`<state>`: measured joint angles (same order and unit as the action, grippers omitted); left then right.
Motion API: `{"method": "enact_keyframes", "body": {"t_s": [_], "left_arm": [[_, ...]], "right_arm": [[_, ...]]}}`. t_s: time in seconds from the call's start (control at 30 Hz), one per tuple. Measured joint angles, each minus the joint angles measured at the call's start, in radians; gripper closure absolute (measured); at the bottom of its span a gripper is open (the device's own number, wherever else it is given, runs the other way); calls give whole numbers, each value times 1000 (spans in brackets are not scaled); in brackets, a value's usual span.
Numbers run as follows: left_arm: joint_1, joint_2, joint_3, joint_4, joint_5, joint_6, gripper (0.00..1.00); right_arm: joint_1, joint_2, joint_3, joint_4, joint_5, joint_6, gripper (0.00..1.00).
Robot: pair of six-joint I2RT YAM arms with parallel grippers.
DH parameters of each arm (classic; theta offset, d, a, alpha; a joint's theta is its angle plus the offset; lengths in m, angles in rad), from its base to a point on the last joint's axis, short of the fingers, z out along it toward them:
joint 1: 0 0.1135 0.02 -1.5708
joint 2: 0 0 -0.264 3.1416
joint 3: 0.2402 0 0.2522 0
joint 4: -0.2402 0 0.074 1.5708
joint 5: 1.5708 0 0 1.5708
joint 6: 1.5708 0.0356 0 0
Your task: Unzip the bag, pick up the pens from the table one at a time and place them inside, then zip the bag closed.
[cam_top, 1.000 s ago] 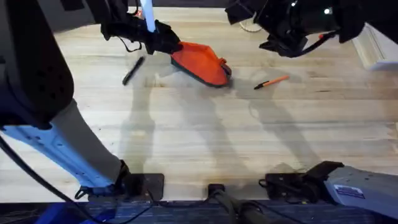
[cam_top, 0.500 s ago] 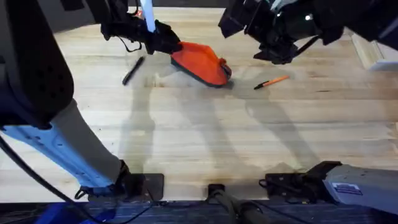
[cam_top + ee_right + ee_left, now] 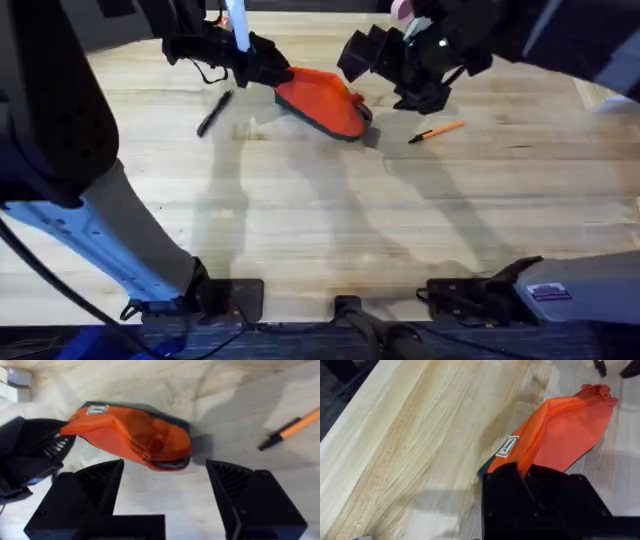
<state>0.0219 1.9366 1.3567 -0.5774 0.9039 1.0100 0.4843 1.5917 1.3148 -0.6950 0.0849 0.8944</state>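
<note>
On the left of the table (image 3: 300, 240), the black pen (image 3: 214, 113) lies loose on the wood, just beside the left arm. Next comes the left gripper (image 3: 268, 68), which pinches the near end of the bag (image 3: 322, 102); the left wrist view shows its black fingers (image 3: 520, 477) closed over the orange fabric by the small white label. The bag stretches away from that grip, orange on top with a dark underside, lying flat and apparently zipped.

Further right, the right gripper (image 3: 385, 68) hangs over the bag's far end with its fingers spread wide. From the right wrist view, the zipper end of the bag (image 3: 165, 452) sits between and just ahead of those two open fingers, not touched by them. Rightmost lies the orange pen (image 3: 437, 131), apart from the bag, on bare wood.

The step in hand looks like the unzipping: one end is anchored, the other gripper is lined up on the zipper end. The next move calls for lowering onto the small pull, closing on it alone, not the cloth, then drawing it along the bag toward the held end.
</note>
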Motion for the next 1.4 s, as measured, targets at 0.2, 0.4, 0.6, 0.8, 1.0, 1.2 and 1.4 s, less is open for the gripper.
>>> {"method": "enact_keyframes", "body": {"t_s": [0.2, 0.4, 0.6, 0.8, 1.0, 1.2, 1.4], "left_arm": [[0, 0, 0, 0, 0, 0, 959], [0, 0, 0, 0, 0, 0, 959], [0, 0, 0, 0, 0, 0, 959], [0, 0, 0, 0, 0, 0, 959], [0, 0, 0, -1, 0, 0, 959], [0, 0, 0, -3, 0, 0, 959], [0, 0, 0, -3, 0, 0, 959]], "right_arm": [[0, 47, 0, 75, -3, 0, 23], [0, 80, 0, 98, -3, 0, 32], [0, 113, 0, 112, -3, 0, 58], [0, 128, 0, 121, -3, 1, 179], [7, 136, 0, 124, -3, 15, 229], [19, 139, 0, 126, -3, 19, 266], [32, 139, 0, 127, -1, 19, 306]]}}
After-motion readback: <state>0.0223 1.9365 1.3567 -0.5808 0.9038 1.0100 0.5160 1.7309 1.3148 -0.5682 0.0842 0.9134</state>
